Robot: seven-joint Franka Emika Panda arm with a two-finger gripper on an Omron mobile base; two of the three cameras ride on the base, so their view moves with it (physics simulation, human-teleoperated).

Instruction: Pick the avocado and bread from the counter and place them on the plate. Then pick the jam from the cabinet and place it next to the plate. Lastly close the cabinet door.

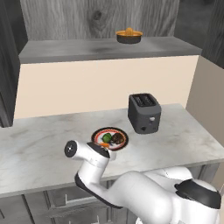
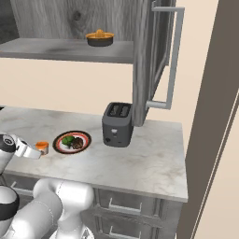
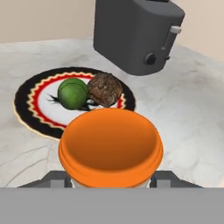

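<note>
1. Pincer (image 3: 110, 177) — clamped on the jam (image 3: 111, 146); in the hand view its dark tips flank the jar's base, mostly hidden by the wide orange body.
2. Jam, right base view (image 2: 42, 147) — held low at the near left of the plate (image 2: 72, 142), just beside its rim; whether it touches the counter (image 2: 140, 158) cannot be told.
3. Plate, hand view — avocado (image 3: 72, 93) and bread (image 3: 104, 89) lie touching on its white centre.
4. Toaster (image 1: 144, 113) — right of the plate; its top is cut off in the hand view.
5. Cabinet door (image 2: 161, 56) — stands open, edge-on in the right base view.
6. Cabinet (image 1: 109, 49) shelf — bears a citrus juicer (image 1: 129, 36).
</note>
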